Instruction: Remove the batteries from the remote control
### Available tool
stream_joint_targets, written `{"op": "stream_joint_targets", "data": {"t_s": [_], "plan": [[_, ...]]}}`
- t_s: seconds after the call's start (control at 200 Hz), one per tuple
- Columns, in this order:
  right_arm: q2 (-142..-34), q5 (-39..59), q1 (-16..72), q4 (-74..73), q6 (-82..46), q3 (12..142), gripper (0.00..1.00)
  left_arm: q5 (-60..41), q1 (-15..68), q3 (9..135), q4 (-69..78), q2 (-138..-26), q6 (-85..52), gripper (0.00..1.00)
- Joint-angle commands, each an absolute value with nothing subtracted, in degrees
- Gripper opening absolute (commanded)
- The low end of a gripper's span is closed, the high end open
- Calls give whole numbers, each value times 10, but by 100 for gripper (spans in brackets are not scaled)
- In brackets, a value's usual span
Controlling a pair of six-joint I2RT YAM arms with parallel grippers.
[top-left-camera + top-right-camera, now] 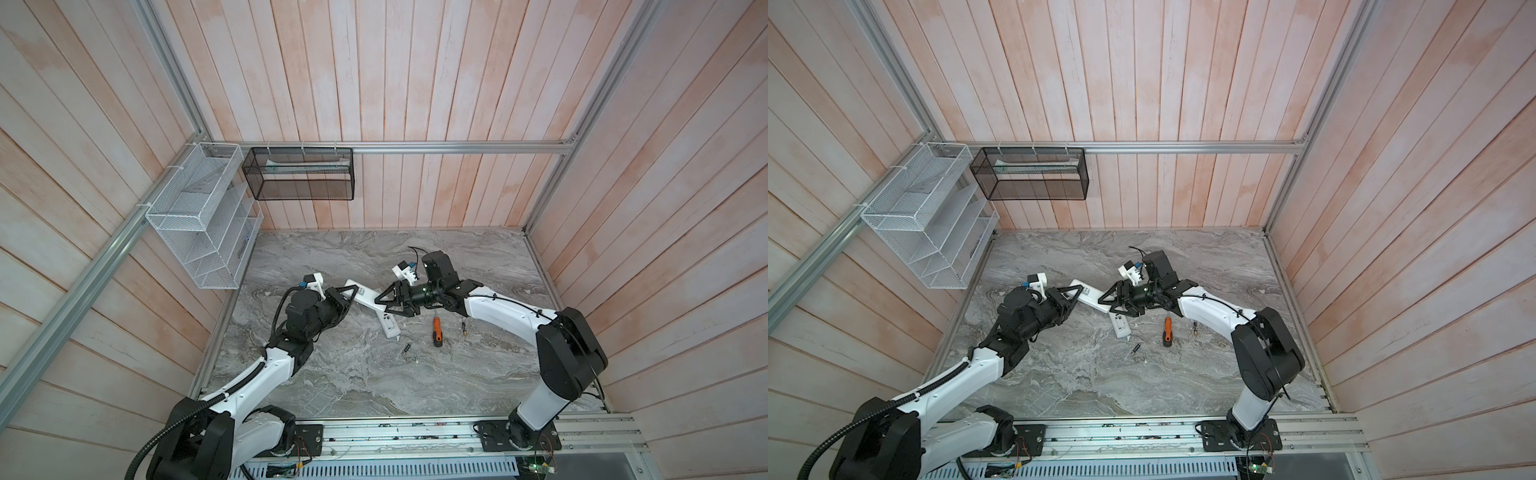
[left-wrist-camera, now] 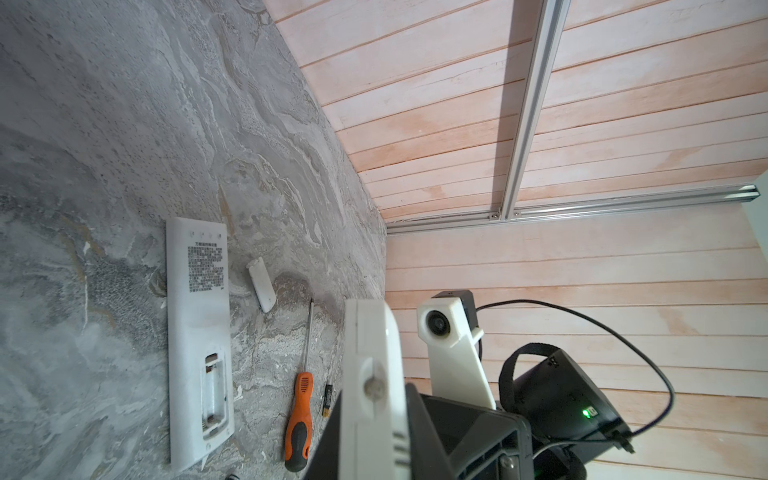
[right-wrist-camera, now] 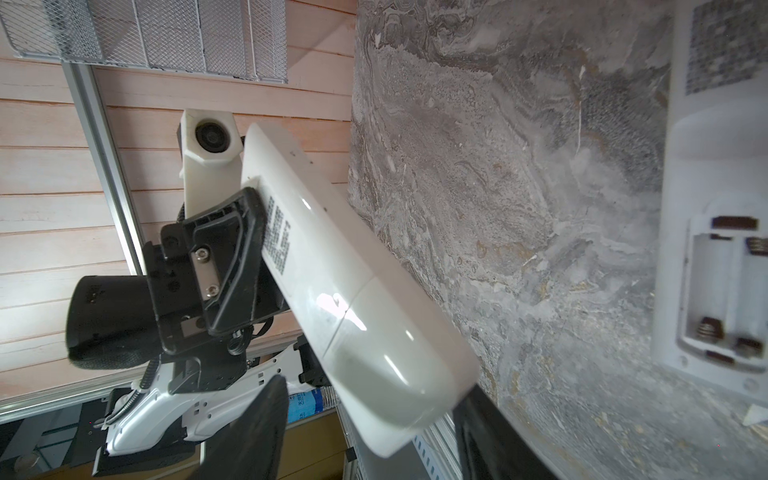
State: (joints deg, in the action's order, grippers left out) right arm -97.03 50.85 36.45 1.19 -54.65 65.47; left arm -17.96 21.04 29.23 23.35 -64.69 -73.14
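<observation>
A white remote control [image 1: 365,296] [image 1: 1090,297] [image 3: 353,291] is held above the table with my left gripper [image 1: 349,294] [image 2: 374,424] shut on one end. Its back cover is closed, so anything inside is hidden. My right gripper [image 1: 382,304] [image 3: 374,432] is open, its jaws standing on either side of the remote's free end with gaps. A second white remote [image 1: 390,326] [image 2: 199,332] [image 3: 706,270] lies on the table with its battery bay open and empty. Two loose batteries lie on the table, one [image 1: 406,348] [image 1: 1135,348] in front of that remote, the other [image 1: 464,328] [image 2: 328,400] beside the screwdriver.
An orange-and-black screwdriver [image 1: 435,332] [image 2: 299,415] lies right of the table remote. A small white cover [image 2: 262,289] lies near it. A white wire rack [image 1: 199,216] and a black mesh basket [image 1: 299,174] hang on the walls at the back left.
</observation>
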Motion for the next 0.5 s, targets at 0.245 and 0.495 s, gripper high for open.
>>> {"op": "stream_joint_targets", "data": {"t_s": [0.245,0.495], "plan": [[-980,501,362,-15,-566,659,53,-187,213,290,266,-637,-736,1],[-984,490,362,-6,-565,667,59,-192,213,288,279,-645,-740,0]]}}
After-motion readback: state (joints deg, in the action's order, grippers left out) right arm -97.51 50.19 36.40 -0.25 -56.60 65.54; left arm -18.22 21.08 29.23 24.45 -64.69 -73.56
